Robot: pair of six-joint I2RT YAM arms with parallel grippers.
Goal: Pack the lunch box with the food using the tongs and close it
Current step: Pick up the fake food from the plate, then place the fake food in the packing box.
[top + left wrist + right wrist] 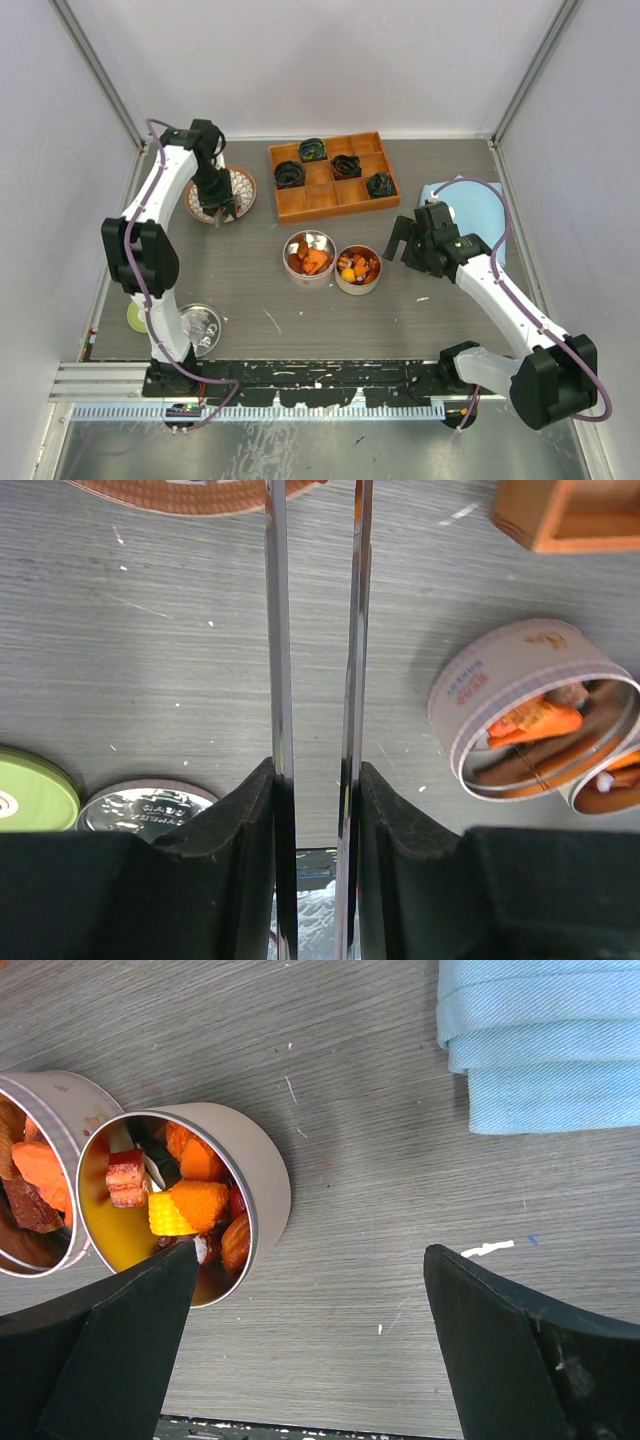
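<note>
The lunch box stands open as two round tins, a left tin (pixel 309 234) and a right tin (pixel 358 292), mid-table. Both hold food (pixel 316 262) in orange, red and yellow chunks. My left gripper (pixel 215 200) hangs over a woven plate (pixel 243 180) at the back left, shut on the tongs (pixel 280 630). Their two thin metal arms run straight out between my fingers (pixel 250 820), a little apart. My right gripper (pixel 308 1253) is open just right of the right tin (pixel 255 1175), with nothing between its jaws.
A wooden compartment tray (pixel 325 200) with dark coiled lumps sits behind the tins. A folded blue cloth (pixel 475 205) lies at the right. A green lid (pixel 30 785) and a silver lid (pixel 140 805) rest near the left arm's base.
</note>
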